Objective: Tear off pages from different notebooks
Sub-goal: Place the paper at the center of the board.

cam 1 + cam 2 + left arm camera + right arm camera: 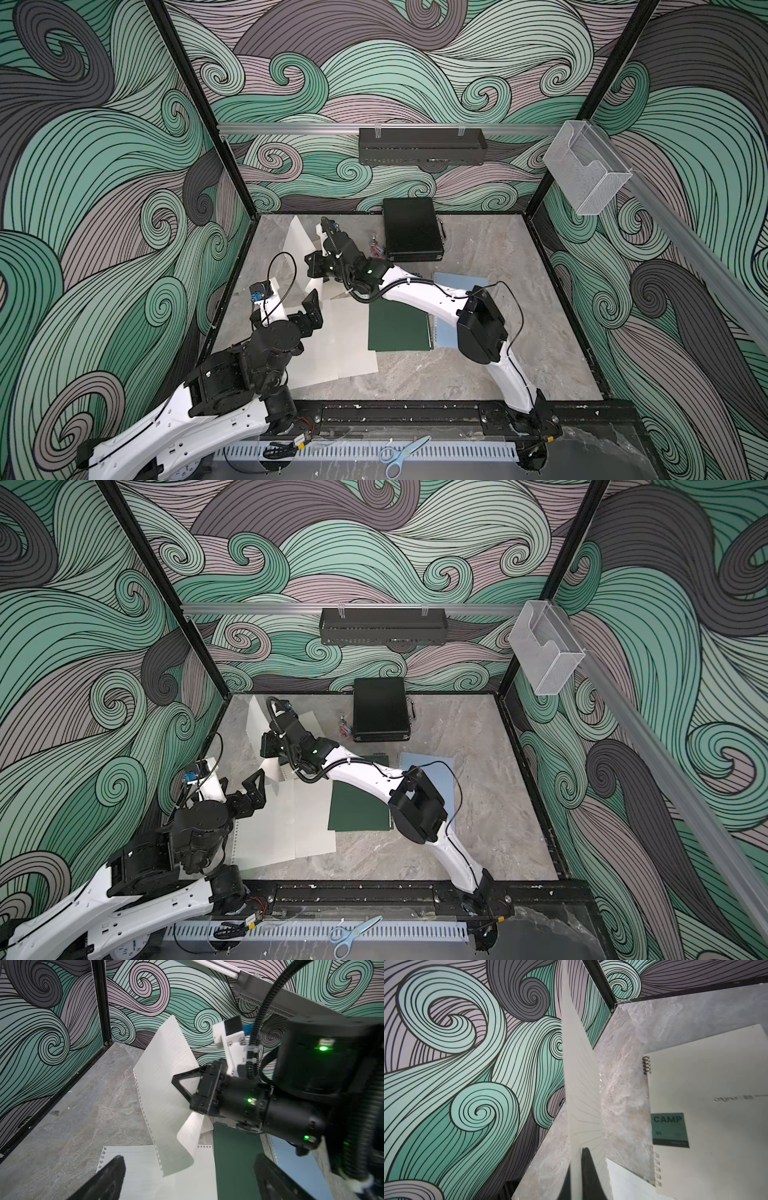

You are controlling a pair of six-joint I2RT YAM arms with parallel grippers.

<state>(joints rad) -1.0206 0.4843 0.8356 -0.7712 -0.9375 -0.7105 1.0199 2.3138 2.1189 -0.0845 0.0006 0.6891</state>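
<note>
Notebooks are lying on the grey tabletop — the dark green notebook is sitting closed near its middle, the light blue notebook is poking out from beneath the green one's right edge, and the beige notebook, labelled CAMP, is lying behind the green one, largely hidden under the right arm. Loose pages are lying flat just left of the green notebook, overlapping one another. One more page is standing on edge, curling, behind and left of the green notebook — the right pincer is clamping it. The left pincer is hovering spread wide over the flat pages, gripping nothing.
</note>
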